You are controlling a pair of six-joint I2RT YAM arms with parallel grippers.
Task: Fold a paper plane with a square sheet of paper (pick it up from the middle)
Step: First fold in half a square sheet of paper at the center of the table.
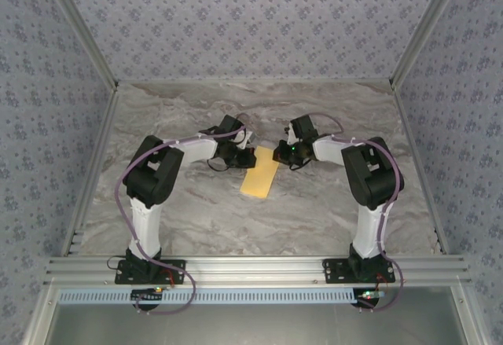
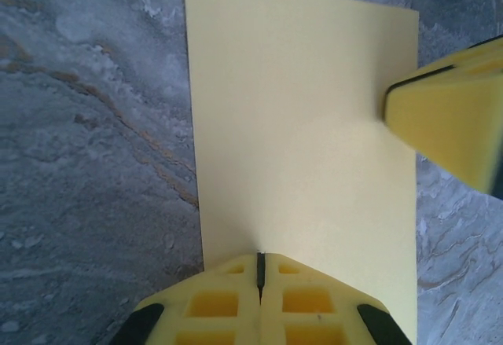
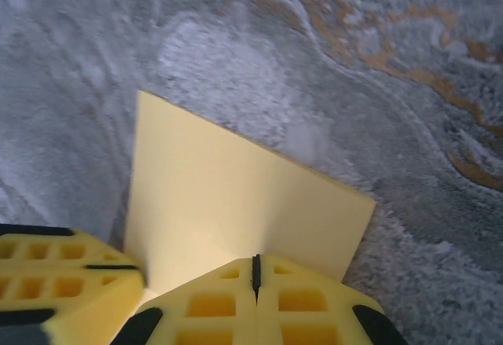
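Lying flat on the grey marble table [image 1: 157, 203], the yellow sheet of paper [image 1: 262, 174] shows as a narrow rectangle between the arms. The left gripper [image 1: 247, 156] and right gripper [image 1: 281, 155] are both clenched shut, empty, with their tips set on its far end from either side.

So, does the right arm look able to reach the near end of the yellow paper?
Probably yes. The yellow paper lies flat with its near end bare; both arms' shut jaws sit at its far end, and nothing lies between the right arm and the near end.
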